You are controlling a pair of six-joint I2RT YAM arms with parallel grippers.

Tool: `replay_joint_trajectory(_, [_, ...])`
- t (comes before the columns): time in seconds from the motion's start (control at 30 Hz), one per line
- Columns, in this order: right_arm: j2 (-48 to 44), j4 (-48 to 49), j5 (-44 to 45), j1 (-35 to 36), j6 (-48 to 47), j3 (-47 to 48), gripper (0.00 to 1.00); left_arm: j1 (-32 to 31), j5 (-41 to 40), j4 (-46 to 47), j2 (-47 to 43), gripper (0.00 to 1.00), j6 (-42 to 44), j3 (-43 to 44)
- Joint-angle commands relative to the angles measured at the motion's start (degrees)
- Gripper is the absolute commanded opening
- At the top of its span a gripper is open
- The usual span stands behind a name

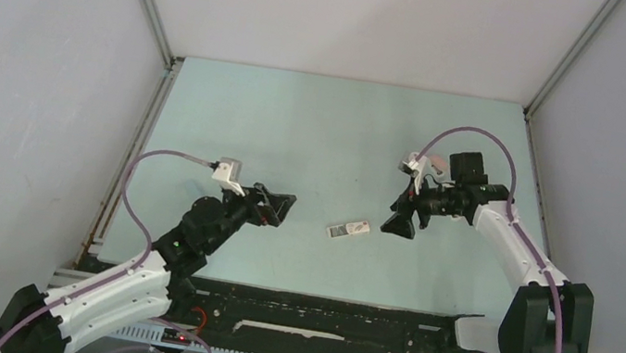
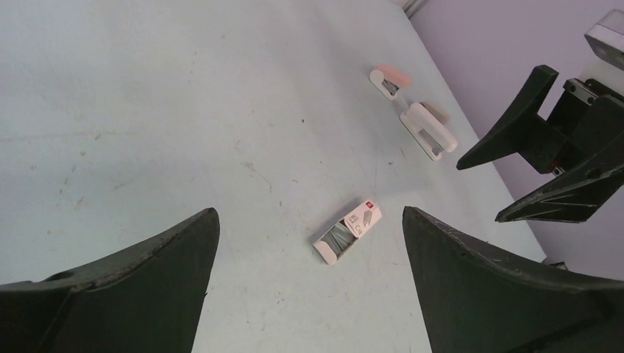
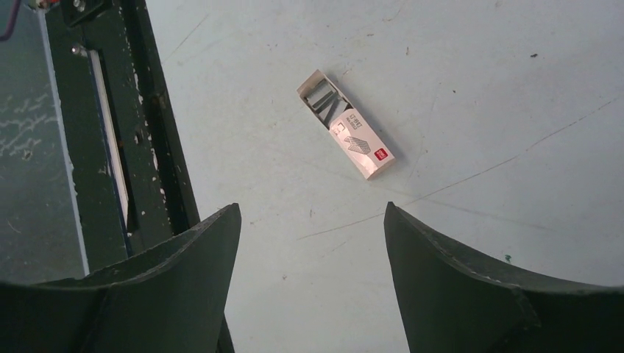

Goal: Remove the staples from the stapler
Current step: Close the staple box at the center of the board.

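Observation:
Two small staplers lie at the back right, a pink one and a white one, both hinged open; from above they show beside the right arm. A small white-and-red box lies between the two grippers. Its tray is slid out, and thin dark grey staples lie in it. My left gripper hangs open, left of the box, holding nothing. Open and holding nothing too, my right gripper is just right of the box.
The black rail of the arm bases runs along the near table edge. Grey walls close the table in on the left, back and right. Bare pale blue tabletop lies behind the box.

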Motion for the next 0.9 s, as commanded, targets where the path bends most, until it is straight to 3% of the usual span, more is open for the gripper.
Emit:
replay_joint_trajectory(0.0, [-1.90,5.30,-1.30,-0.39,6.72,-1.60,0.79,1.01,-0.67,0.62,2.25,1.00,-9.78,-1.08])
replay_joint_trajectory(0.13, [-1.57,9.24,1.16,-0.33,11.12,-3.15,0.71,1.34,1.17,7.72,6.44,0.99,-15.09,-3.66])
replay_joint_trajectory(0.37, [-0.61,15.47,7.16,-0.33,17.54,-5.12,0.41,2.20,4.23,10.22,15.92,0.97,-21.23,-2.52])
replay_joint_trajectory(0.53, [0.76,20.34,13.80,0.26,21.86,-6.84,0.01,2.58,6.20,8.61,23.64,0.89,-22.88,0.85])
replay_joint_trajectory(0.8, [6.82,24.41,27.18,6.65,26.08,-6.43,0.00,2.63,13.83,3.13,36.54,0.51,-23.19,9.52])
replay_joint_trajectory(0.87, [7.68,24.76,28.09,8.08,26.93,-6.33,0.00,2.17,15.23,2.94,39.03,0.46,-22.98,11.21])
